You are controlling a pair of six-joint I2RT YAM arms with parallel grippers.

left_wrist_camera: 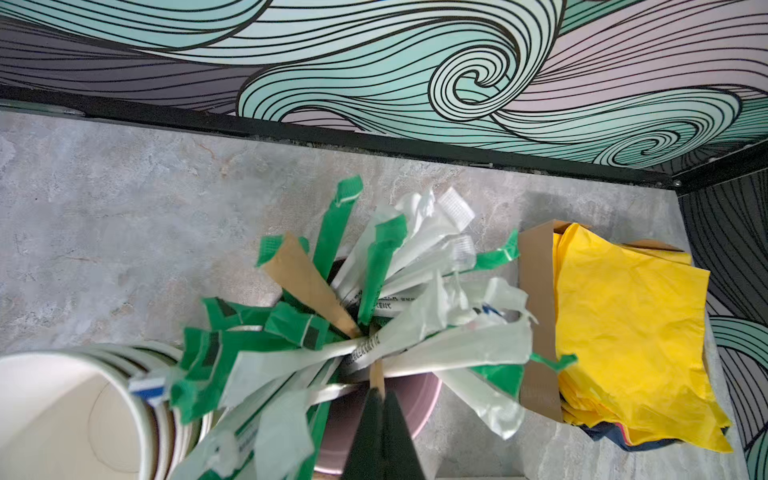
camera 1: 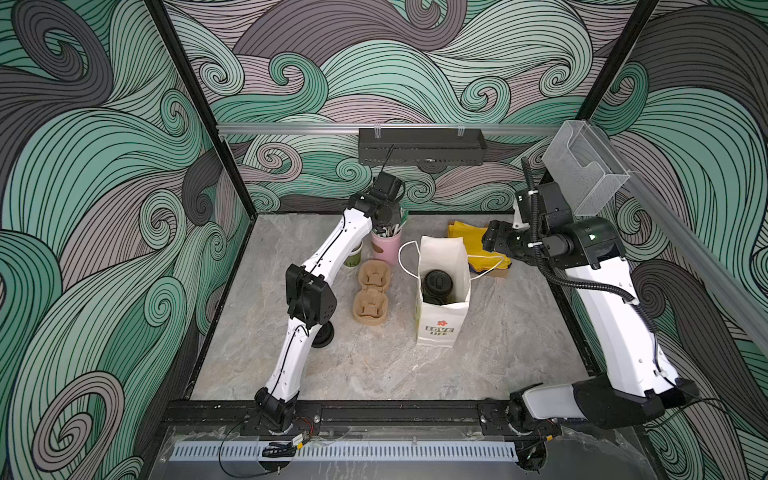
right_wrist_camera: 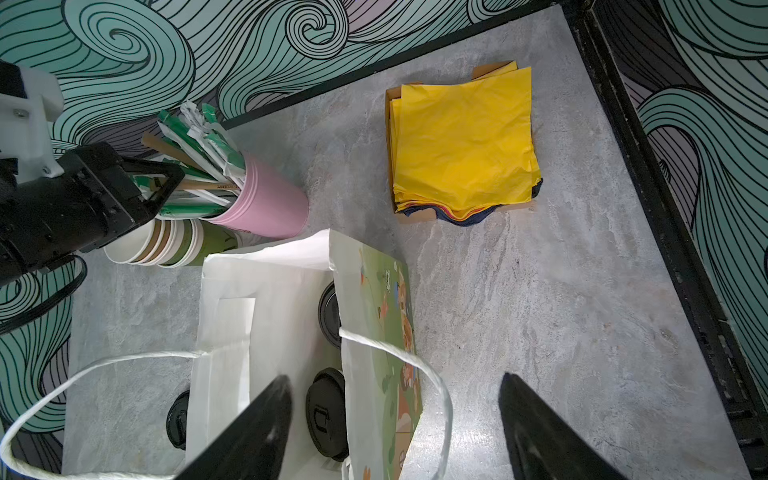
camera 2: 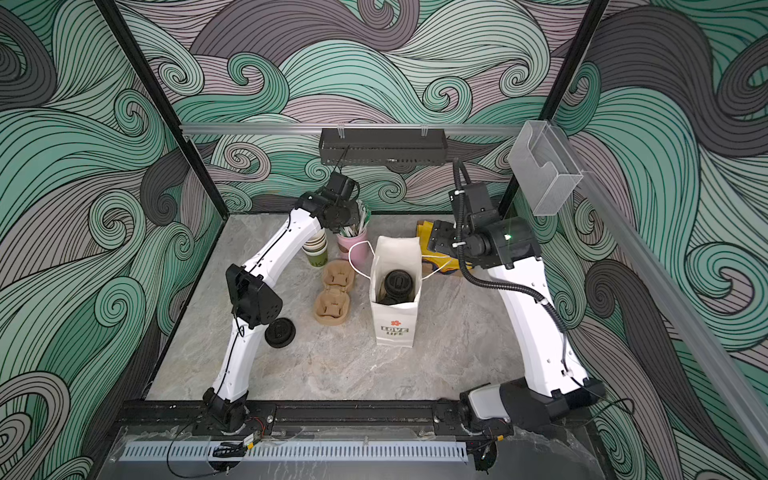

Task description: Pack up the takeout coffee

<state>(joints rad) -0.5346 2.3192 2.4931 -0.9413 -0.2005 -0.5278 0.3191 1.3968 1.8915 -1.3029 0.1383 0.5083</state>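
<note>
In both top views a coffee cup stands inside the white bag. Left wrist: left gripper pinched on a brown stick (in the pink cup). Right wrist: right gripper spread wide above the bag, two lids beneath.

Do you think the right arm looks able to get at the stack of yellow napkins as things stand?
Probably yes. The right gripper is open and hangs near the yellow napkins, whose top lies uncovered. The white bag stands beside them, not over them.
</note>
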